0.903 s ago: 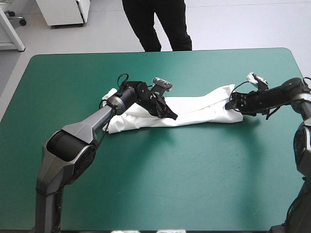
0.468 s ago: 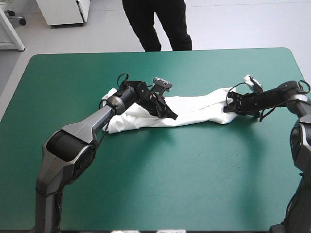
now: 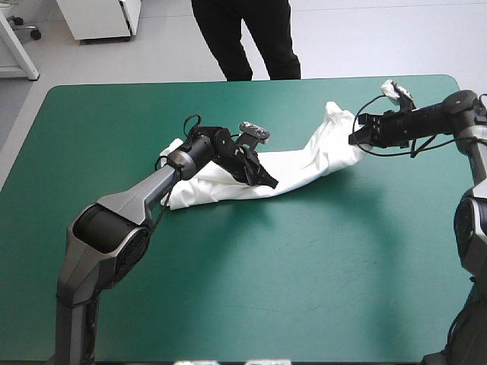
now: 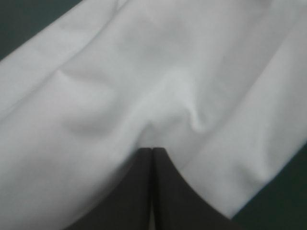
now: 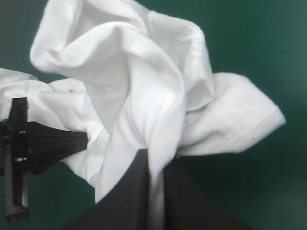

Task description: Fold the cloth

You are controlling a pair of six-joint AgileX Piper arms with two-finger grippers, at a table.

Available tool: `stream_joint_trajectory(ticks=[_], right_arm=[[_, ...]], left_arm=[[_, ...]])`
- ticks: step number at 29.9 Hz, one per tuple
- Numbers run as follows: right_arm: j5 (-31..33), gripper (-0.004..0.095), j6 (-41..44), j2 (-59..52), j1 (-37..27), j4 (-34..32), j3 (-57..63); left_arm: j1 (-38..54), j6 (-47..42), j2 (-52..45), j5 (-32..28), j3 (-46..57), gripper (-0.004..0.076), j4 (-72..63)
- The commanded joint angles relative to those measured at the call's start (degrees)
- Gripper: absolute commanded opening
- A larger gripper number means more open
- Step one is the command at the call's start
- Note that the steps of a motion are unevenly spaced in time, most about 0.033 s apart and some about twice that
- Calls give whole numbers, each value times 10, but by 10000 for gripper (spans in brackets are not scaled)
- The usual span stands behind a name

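The white T-shirt [image 3: 304,163] lies as a long folded band across the middle of the teal-green table. My left gripper [image 3: 268,181] rests on its middle near the front edge. In the left wrist view the left gripper [image 4: 152,151] is shut, with the T-shirt [image 4: 144,72] puckered at its tip. My right gripper [image 3: 355,138] is shut on the T-shirt's right end and holds it up off the table. From the right gripper [image 5: 154,160] the T-shirt [image 5: 139,86] hangs in loose folds. The left gripper [image 5: 72,140] shows beyond it.
The table's far edge [image 3: 426,77] runs close behind the right gripper, with the rounded far right corner beside that arm. Bare teal-green cover [image 3: 304,289] stretches from the T-shirt to the near edge.
My right gripper has risen and moved toward the far edge, lifting the T-shirt's right end off the table. The left arm has not moved.
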Motion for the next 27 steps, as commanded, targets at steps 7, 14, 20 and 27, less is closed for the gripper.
stream_joint_trajectory(ticks=[7,14,20,27], right_arm=[[26,-17,0,-92,0,33,-28],[26,-17,-3,-99,0,36,-29],[26,-17,-18,-99,0,85,-31],[26,-17,-18,-99,44,111,-75]], left_arm=[[-5,-6,-25,28,-9,-9,-19],[-3,-6,-30,27,-13,-9,-15],[18,-23,-73,99,-70,-9,26],[32,-65,-182,156,-139,-9,121]])
